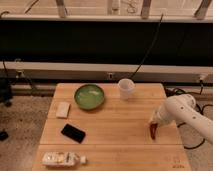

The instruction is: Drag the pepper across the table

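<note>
**Pincer down at the pepper, right side of the surface, drag about to run**

White arm (181, 111) reaches in from the right. Pincer (154, 122) sits low, right over the pepper (152, 131), near the surface's (120, 135) right edge. Touching or just above: can't tell. Pinching it or just pressed together: can't tell either.

Step, as I judge it: contact made or nearly made, the pull not yet done. Next move calls for keeping light downward pressure and sliding sideways, likely left into the bare middle, without lifting. Pepper is slim and tapered, so it could roll or slip free.

Materials: pepper dark red, small, pointed. Surface is pale wooden planks, smooth and flat. Bowl (90, 96) is green, round and glossy, sitting near the back. Cup (126, 88) is white, upright, beside the bowl. Pale flat pad (63, 109) at left. Black flat slab (73, 132) near it. Clear bottle (62, 159) lies on its side at the front left.
</note>
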Tool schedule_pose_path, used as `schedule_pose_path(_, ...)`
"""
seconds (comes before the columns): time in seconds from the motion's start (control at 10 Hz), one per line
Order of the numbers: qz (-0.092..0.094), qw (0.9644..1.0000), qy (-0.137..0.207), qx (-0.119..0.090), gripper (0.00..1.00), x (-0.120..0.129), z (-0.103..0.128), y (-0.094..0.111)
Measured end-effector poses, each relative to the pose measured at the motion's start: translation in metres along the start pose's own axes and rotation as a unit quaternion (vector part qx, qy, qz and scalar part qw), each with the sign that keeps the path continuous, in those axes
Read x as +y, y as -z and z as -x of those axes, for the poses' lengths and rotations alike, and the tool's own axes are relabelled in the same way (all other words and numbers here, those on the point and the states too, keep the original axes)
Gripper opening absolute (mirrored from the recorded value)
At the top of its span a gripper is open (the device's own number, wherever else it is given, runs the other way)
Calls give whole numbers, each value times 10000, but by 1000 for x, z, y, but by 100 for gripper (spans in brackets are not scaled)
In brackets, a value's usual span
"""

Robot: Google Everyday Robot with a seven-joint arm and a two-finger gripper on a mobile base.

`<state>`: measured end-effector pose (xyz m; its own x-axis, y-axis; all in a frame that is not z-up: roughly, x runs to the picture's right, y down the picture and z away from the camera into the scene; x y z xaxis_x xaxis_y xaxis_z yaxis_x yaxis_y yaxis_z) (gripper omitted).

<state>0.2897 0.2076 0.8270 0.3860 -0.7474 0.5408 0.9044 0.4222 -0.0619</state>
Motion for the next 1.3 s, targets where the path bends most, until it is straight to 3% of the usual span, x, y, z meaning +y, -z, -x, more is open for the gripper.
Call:
schedule_pose_path(0.4,-40,9999,51,141,0,-3,-7,1)
schedule_pose_path(0.9,-4,9998,47,202,0,-6,-33,-18)
schedule_pose_path(1.3,5,9996,91,258,0,-10,-45,-18)
